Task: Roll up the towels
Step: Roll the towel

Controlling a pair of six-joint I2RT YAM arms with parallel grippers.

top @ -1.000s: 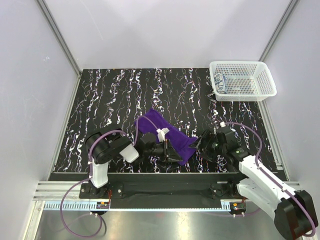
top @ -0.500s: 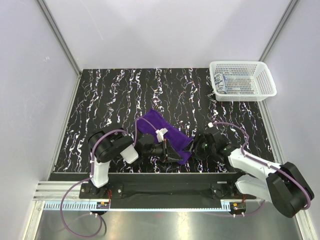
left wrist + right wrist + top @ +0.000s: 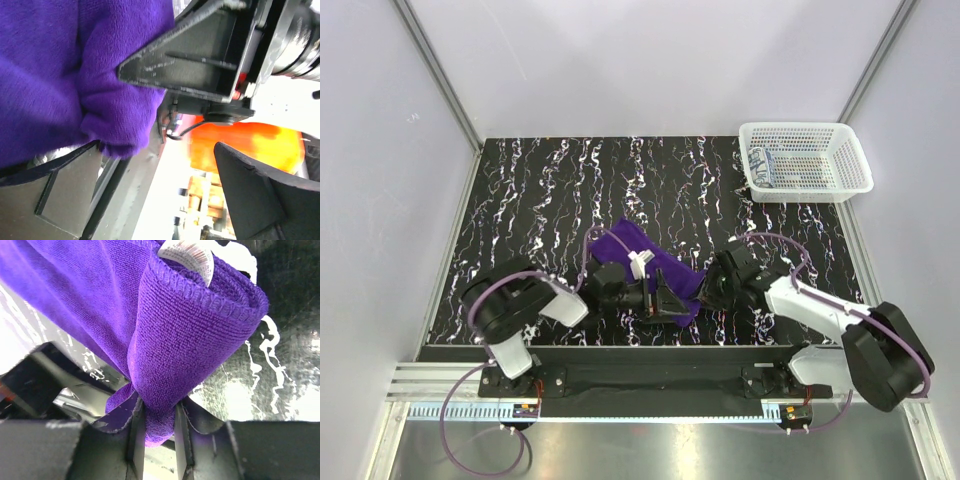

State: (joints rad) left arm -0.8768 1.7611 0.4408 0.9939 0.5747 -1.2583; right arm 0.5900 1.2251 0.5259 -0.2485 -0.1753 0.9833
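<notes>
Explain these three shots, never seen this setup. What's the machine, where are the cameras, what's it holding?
The machine is two small robot arms, a left arm and a right arm, bolted at the near edge of a black marbled table. The wide picture looks down from above and behind them; the other two come from a camera on each wrist, looking along that arm's own fingers. On the table lies a purple towel, partly folded over. At the far right stands a white mesh basket with a patterned towel inside. The right gripper has its fingers pinched on a folded edge of the purple towel. The left gripper is open beside the cloth, holding nothing.
</notes>
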